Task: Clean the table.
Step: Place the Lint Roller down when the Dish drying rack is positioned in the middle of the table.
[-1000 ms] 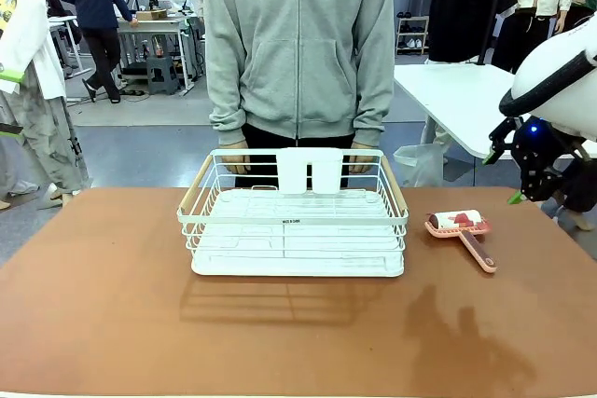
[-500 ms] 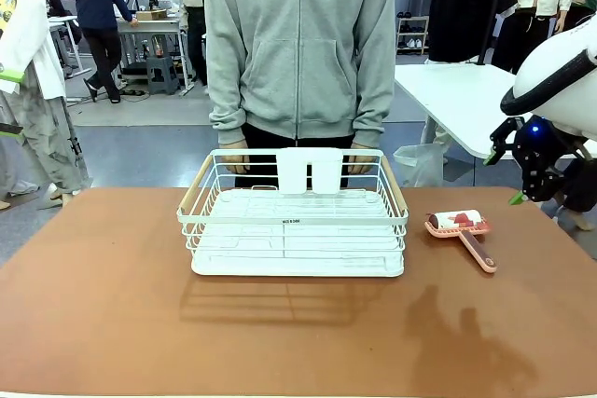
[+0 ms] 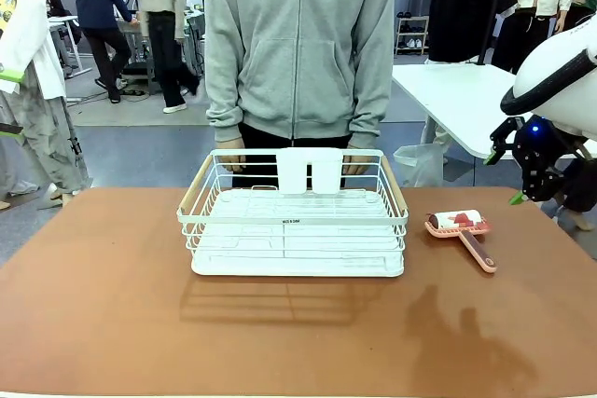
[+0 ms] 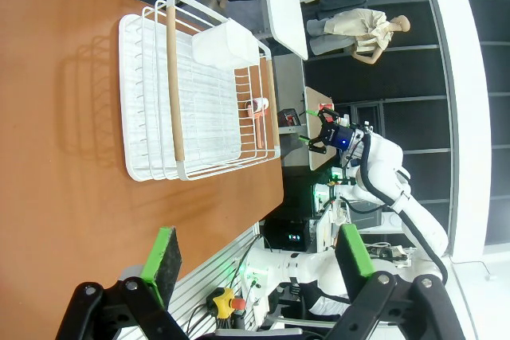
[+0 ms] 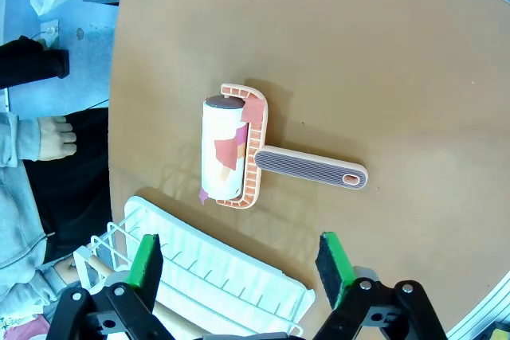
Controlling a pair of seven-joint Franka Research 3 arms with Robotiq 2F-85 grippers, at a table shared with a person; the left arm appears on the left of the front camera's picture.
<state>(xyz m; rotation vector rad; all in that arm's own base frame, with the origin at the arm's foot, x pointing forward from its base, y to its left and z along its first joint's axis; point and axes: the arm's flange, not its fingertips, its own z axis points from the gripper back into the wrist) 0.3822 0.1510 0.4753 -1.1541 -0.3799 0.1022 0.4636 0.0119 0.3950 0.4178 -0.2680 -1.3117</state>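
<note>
The reddish-brown table (image 3: 112, 305) carries a white wire dish rack (image 3: 294, 221) at its middle. A pink lint roller (image 3: 462, 226) with a white roll lies to the rack's right. A person in a grey hoodie stands at the far side with both hands (image 3: 233, 151) hanging behind the rack. My right gripper (image 3: 502, 179) hangs open off the table's right edge, to the right of the roller (image 5: 239, 149), which lies beyond its fingers (image 5: 145, 264). My left gripper (image 4: 259, 256) is open and empty, high over the table (image 4: 56, 157), with the rack (image 4: 171, 93) ahead.
A smaller white table (image 3: 457, 90) stands behind at the right, with a clear bag (image 3: 415, 163) beside it. Bare tabletop stretches in front of the rack and on its left. Other people move about far in the background.
My right gripper has not moved. The rack, roller and the person's hands have stayed put. A person has walked in at the far back left.
</note>
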